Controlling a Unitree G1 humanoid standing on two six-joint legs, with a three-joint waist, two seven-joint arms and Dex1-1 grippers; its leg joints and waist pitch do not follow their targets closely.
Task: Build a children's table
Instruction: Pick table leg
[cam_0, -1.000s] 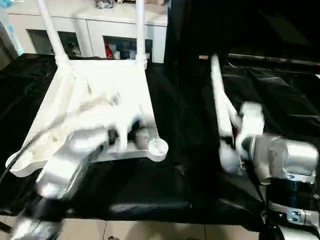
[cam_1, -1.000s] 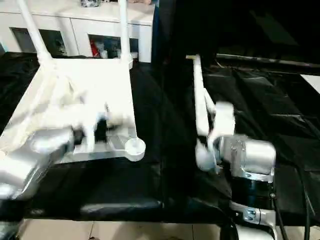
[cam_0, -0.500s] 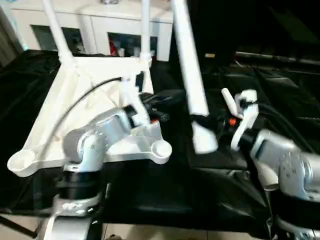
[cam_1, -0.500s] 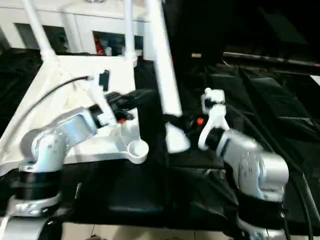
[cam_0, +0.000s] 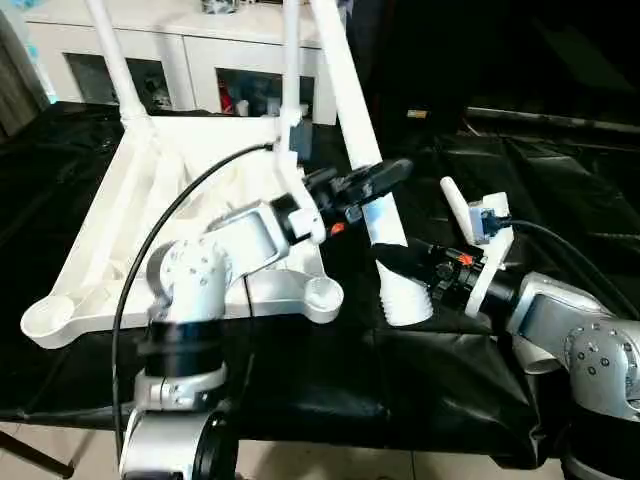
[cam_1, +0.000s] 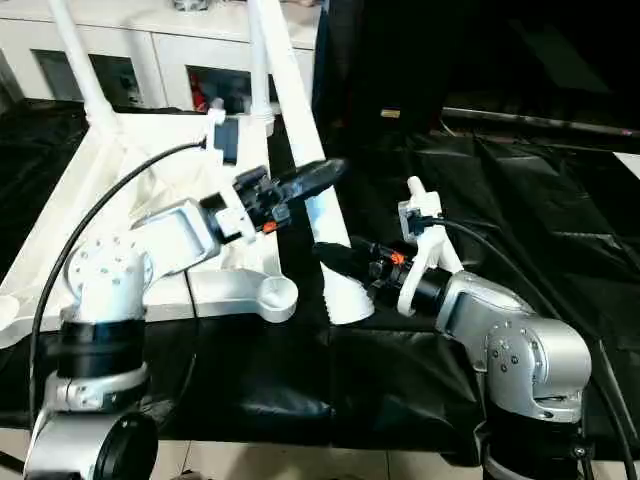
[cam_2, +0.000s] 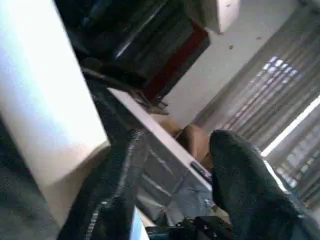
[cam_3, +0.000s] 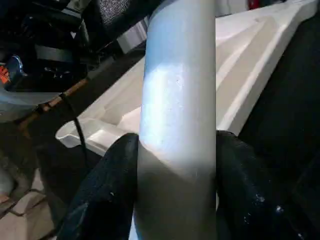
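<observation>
The children's table top (cam_0: 150, 225) lies upside down on the black-draped work table (cam_0: 300, 380), toward its left side, rim up; two white legs already stand in the sockets at its far corners, the far-left leg (cam_0: 110, 60) and the far-right leg (cam_0: 290, 60); the near-left socket (cam_0: 45, 318) and the near-right socket (cam_0: 322, 294) are open and unfilled; so the step in hand looks like fitting the third leg; the left claw (cam_0: 372, 178) reaches from over the top toward the right, its black fingers spread, one lying against the side of the loose leg (cam_0: 365, 170) and the other standing free of it, so it steadies rather than grips, as far as the left wrist view shows; that loose leg slants steeply, its upper end running out of view near the cabinet (cam_0: 200, 60) at the back, its ribbed lower end (cam_0: 405, 300) hanging just right of the near-right socket and well above the black cover; the right claw (cam_3: 175, 165) pinches this leg just above the ribbed end, a finger on each side; the next move, I judge, calls for carrying the ribbed end leftward over the near-right socket, bringing the leg upright, then pressing it down and seating it, with the left claw guiding the shaft so it does not swing
</observation>
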